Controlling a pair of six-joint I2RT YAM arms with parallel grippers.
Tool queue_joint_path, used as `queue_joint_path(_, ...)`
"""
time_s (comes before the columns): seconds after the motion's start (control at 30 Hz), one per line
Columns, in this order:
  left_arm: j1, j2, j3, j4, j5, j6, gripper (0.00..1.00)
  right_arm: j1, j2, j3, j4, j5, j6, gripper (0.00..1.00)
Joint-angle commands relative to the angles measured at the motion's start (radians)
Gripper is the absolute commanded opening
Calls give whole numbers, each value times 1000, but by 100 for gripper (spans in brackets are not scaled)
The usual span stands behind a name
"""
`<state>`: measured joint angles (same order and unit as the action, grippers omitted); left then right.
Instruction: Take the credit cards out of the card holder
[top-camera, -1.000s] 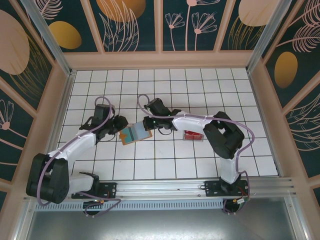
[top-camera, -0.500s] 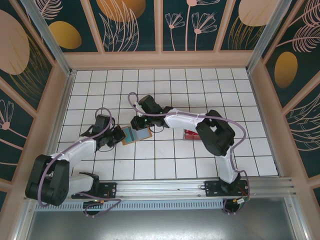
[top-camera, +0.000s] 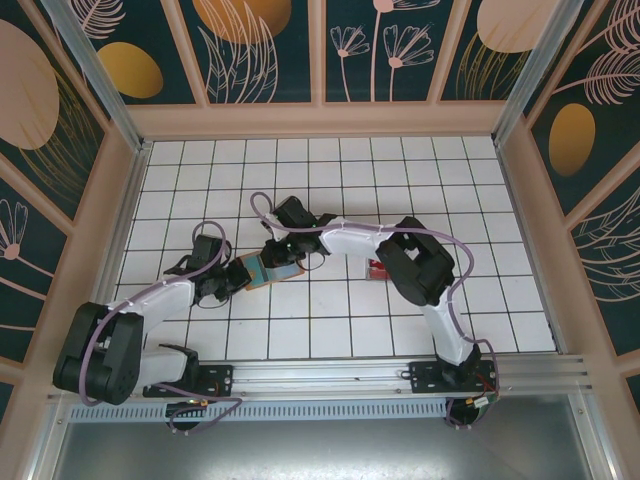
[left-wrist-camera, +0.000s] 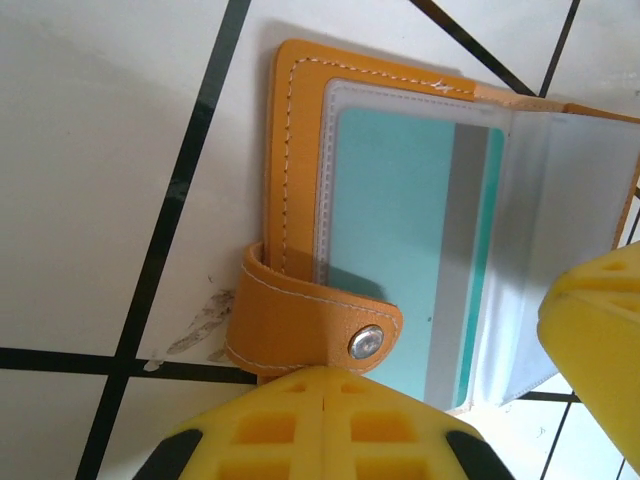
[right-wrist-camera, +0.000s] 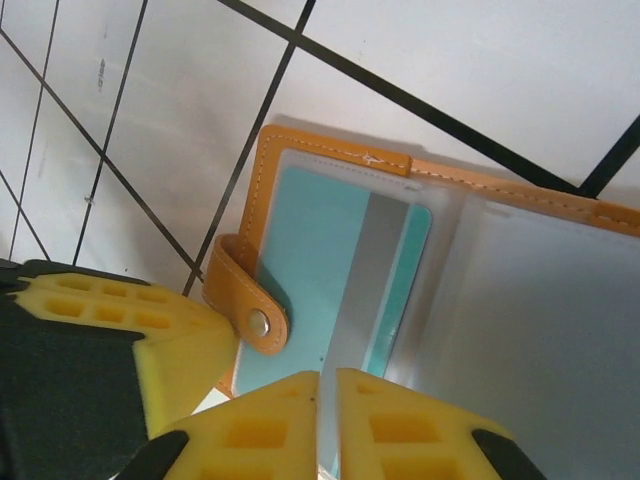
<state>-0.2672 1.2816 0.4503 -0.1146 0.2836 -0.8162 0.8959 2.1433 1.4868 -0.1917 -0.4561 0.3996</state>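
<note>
A boxed work cell is seen from above: a white tiled table (top-camera: 400, 180) with thin dark grid lines, framed by pale wooden posts and dark teal wall panels (top-camera: 260, 50) painted with orange discs and pink line-drawn plants. A silver metal rail (top-camera: 340, 375) runs along the bottom of the frame, with the two black-and-white arms bolted to it. Both arms reach in towards the centre-left of the table, where the card holder (top-camera: 268, 272), a small tan-orange wallet, lies open and flat on the tiles. To its right and well apart from it, partly behind the right arm, sits a small box with red contents (top-camera: 379, 268). In the left wrist view, the holder fills much of the centre and right of the frame. A teal credit card (left-wrist-camera: 390, 230) with a grey stripe sits inside its clear pocket, and an orange strap (left-wrist-camera: 300, 320) with a metal snap curls over the left edge. The left gripper (left-wrist-camera: 325, 405), at the bottom of that frame, has its yellow pads pressed together just below the strap, and a grey scuff (left-wrist-camera: 200, 320) marks the tile beside it. In the right wrist view, the right gripper (right-wrist-camera: 327, 400) has its yellow pads drawn together to a hairline slit at the lower edge of the card's pocket. It cannot be told whether they pinch anything.
</note>
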Motion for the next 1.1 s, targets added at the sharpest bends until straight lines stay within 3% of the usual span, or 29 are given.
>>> queue_joint_path(0.0, 2, 14, -13, 9, 2, 6, 6, 5, 33, 30, -48, -21, 3, 14)
queue_joint_path(0.47, 2, 20, -21, 13, 5, 5, 4, 5, 76, 58, -90, -23, 7, 19)
queue_joint_path(0.7, 2, 24, -21, 16, 7, 3, 3, 5, 78, 60, -85, -43, 2, 0)
queue_joint_path(1.07, 3, 24, -16, -2, -9, 2, 2, -30, -7, -39, -28, -5, 32, 0)
